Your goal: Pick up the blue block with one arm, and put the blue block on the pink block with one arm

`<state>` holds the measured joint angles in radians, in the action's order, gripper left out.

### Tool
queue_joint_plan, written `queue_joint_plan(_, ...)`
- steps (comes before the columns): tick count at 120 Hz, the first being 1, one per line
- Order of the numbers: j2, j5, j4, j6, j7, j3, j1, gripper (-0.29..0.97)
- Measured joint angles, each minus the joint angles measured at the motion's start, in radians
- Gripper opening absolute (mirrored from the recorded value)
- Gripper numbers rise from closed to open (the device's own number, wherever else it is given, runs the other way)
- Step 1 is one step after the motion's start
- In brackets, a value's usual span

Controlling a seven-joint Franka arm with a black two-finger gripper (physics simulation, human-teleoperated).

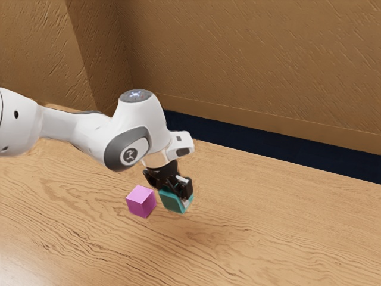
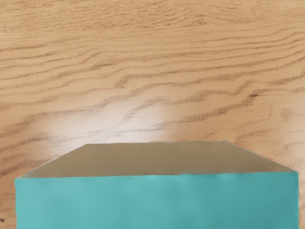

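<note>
The pink cube (image 1: 141, 201) rests on the wooden table (image 1: 268, 232) at the exterior view's left of the teal-blue cube (image 1: 171, 204), which our black two-finger gripper (image 1: 176, 194) clamps, seemingly barely off the wood, so crossing without rising could knock the pink one away.

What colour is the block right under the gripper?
Teal, a blue-green. The block shows best in the wrist view.
</note>
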<state>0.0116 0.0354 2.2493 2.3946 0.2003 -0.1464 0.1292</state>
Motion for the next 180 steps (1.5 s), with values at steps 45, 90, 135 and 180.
queue_joint_plan(45, -0.015, -0.082, 0.008, -0.055, 0.015, 0.005, -0.300, 0.35)
queue_joint_plan(90, -0.132, -0.096, 0.091, -0.067, 0.039, 0.002, -0.246, 0.37)
queue_joint_plan(135, 0.001, -0.095, 0.022, -0.068, 0.064, 0.001, -0.171, 0.34)
queue_joint_plan(180, 0.017, -0.101, -0.018, -0.070, -0.002, 0.003, -0.191, 0.36)
